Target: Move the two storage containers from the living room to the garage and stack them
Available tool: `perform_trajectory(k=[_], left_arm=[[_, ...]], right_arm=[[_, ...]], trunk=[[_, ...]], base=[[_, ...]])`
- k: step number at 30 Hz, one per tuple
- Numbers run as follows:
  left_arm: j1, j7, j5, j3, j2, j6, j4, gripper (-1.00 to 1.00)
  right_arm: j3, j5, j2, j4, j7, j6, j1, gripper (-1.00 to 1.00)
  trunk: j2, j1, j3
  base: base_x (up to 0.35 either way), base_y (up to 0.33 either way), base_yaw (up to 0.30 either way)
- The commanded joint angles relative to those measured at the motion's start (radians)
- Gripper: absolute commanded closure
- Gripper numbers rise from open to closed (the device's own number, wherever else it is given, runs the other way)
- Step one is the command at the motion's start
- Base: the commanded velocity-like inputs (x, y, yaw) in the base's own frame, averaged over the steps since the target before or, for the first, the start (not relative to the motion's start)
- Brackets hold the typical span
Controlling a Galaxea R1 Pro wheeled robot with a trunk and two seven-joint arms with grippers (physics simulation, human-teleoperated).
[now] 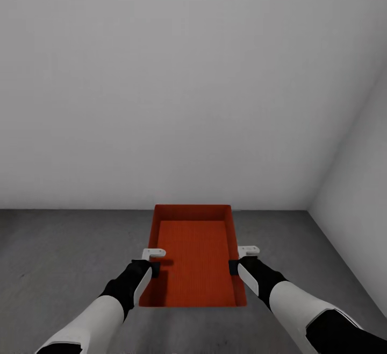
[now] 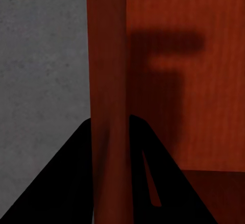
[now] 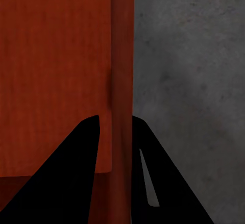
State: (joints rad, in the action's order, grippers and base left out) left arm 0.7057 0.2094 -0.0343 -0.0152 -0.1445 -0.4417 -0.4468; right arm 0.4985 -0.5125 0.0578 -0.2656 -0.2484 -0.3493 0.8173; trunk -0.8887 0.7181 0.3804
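Head view: one orange-red storage container (image 1: 193,257), open top, lies lengthwise dead centre in the lower half of the picture, its far short end toward 12 o'clock near the foot of the white back wall (image 1: 183,85). Dark grey concrete floor (image 1: 59,257) spreads to either side; a second white wall (image 1: 360,182) closes the corner at about 3 o'clock. Whether the bin sits on the floor or hangs just above it, cannot tell.

Left claw (image 1: 154,268) is at the container's 9 o'clock long wall, roughly midway along it. Left wrist view: the two black fingers (image 2: 66,183) straddle the orange wall (image 2: 109,106), one outside over grey concrete, one inside over the bin's bottom, closed in tight against the wall.

Right claw (image 1: 235,267) is at the 3 o'clock long wall, opposite the left one. Right wrist view: black fingers (image 3: 66,183) straddle the wall (image 3: 122,81), the outer one against it, a gap left between the inner one and the wall, concrete floor (image 3: 194,71) on the outer side.

Both arms reach in from 7 and 5 o'clock.
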Motion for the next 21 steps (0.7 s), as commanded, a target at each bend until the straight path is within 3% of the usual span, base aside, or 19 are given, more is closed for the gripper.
perform_trajectory(k=[1,21], left_arm=[[0.000,0.007,-0.009,0.017,0.011,-0.069,0.043,1.00],[0.000,0.006,-0.009,0.017,0.011,-0.069,0.043,1.00]], right_arm=[[0.038,-0.021,-0.001,-0.006,-0.006,0.000,0.002,1.00],[0.038,-0.021,-0.001,-0.006,-0.006,0.000,0.002,1.00]], trunk=[[-0.008,0.004,0.006],[-0.148,0.081,0.101]], base=[[0.000,0.000,0.000],[0.000,0.000,0.000]])
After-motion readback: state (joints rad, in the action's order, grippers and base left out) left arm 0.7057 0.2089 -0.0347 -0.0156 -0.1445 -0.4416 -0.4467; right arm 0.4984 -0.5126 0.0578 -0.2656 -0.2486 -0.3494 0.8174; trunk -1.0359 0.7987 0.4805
